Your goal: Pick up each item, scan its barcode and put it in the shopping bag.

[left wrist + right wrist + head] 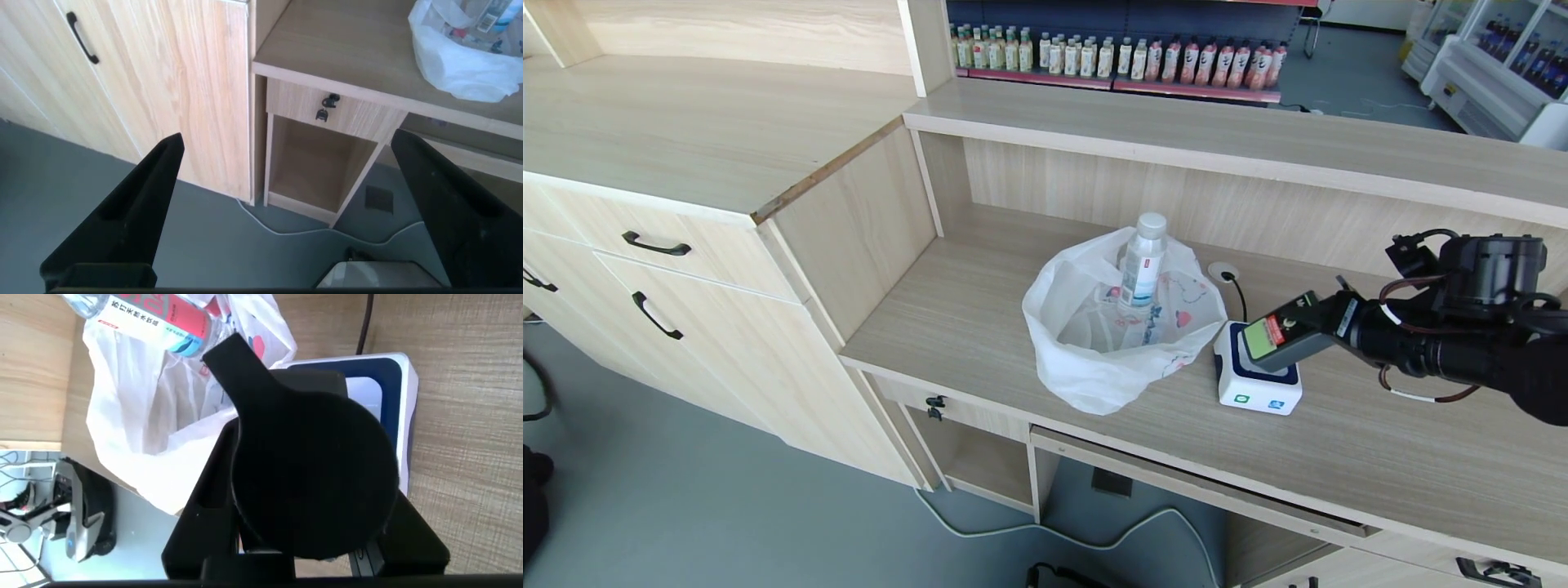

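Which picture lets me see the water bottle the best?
The head view: the bottle stands upright in the white bag, cap and label clear. The right wrist view catches part of its label. The left wrist view has the bag's corner; the bottle is hard to tell there.

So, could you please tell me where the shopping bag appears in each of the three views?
Head view: the shopping bag sits centre, on the counter, left of the scanner, over which the right tool holds a box.
Left wrist view: the bag lies on the counter, past the drawer with a lock.
Right wrist view: the bag lies beside the scanner.
Shared landmark: the light wooden counter under the bag.
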### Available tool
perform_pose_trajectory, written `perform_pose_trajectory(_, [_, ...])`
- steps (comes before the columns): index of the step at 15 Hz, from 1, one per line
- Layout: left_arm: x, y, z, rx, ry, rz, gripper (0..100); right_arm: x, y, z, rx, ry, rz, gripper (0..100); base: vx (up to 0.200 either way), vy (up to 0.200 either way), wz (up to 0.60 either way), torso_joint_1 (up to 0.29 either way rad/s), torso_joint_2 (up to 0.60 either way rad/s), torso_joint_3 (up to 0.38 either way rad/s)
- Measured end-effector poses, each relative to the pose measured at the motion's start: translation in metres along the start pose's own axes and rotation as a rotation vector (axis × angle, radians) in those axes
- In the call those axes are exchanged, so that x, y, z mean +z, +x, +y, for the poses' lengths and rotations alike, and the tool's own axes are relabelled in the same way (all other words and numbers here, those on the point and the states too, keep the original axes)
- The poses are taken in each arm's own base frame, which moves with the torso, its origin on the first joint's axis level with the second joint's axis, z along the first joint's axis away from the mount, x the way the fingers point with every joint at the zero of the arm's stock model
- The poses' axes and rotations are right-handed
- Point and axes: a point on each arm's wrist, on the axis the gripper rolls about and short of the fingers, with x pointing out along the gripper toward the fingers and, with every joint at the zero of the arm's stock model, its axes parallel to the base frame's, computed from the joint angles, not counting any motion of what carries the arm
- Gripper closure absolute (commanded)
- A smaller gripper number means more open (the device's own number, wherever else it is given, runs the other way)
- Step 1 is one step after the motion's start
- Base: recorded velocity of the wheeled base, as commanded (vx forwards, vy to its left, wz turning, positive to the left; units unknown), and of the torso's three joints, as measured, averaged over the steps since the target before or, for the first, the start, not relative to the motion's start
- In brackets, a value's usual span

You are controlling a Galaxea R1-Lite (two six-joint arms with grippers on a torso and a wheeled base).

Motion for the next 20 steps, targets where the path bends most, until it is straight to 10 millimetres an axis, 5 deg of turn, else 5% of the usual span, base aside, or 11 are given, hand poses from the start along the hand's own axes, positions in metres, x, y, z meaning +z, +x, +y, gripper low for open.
perform_pose_trajectory(15, [0.000, 0.000, 0.000, 0.000, 0.000, 0.000, 0, 0.000, 0.004, 0.007, 0.020, -0.026, -0.002, 100, 0.000, 0.000, 0.00, 0.000, 0.00, 0.000])
perform_pose_trajectory(17, [0.000, 0.000, 0.000, 0.000, 0.000, 0.000, 0, 0.007, -0.006, 0.013, 0.035, -0.134, -0.043, 100, 0.000, 0.000, 0.00, 0.000, 0.00, 0.000])
perform_pose_trajectory(20, [0.000, 0.000, 0.000, 0.000, 0.000, 0.000, 0, 0.008, -0.040, 0.010, -0.019, -0.599, -0.085, 100, 0.000, 0.000, 0.00, 0.000, 0.00, 0.000])
